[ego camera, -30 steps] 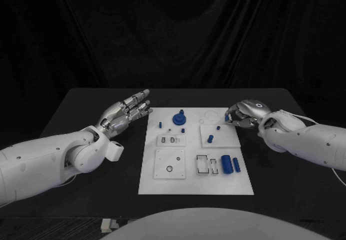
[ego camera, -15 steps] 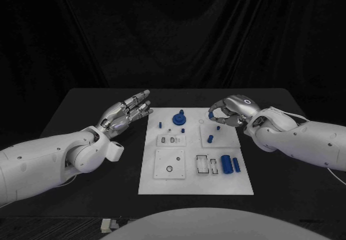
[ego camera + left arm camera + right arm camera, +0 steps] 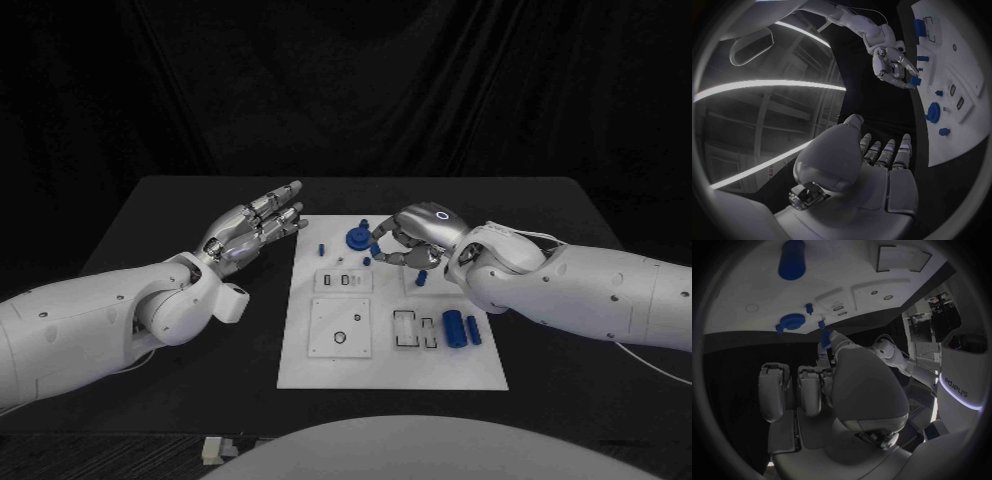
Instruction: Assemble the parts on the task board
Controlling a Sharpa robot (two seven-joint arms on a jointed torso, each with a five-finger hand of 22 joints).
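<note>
Right hand (image 3: 415, 237) sits over the task board's (image 3: 389, 375) upper middle, fingers curled, pinching a small blue part (image 3: 914, 81); your left wrist view shows that pinch clearly. Left hand (image 3: 253, 228) hangs empty, fingers spread, over the counter (image 3: 188, 340). Progress looks early: blue cylinders (image 3: 460, 328) lie loose, lower right.

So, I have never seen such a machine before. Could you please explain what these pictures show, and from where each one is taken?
It is a robot with two white arms ending in silver hands, at a black table. The head view looks down from the robot's head; the two round pictures come from cameras at its wrists. A white task board lies on the table, carrying small blue parts, such as two cylinders and a round piece. The left hand hovers open beside the board. The right hand reaches over the board, pinching a small blue part.
</note>
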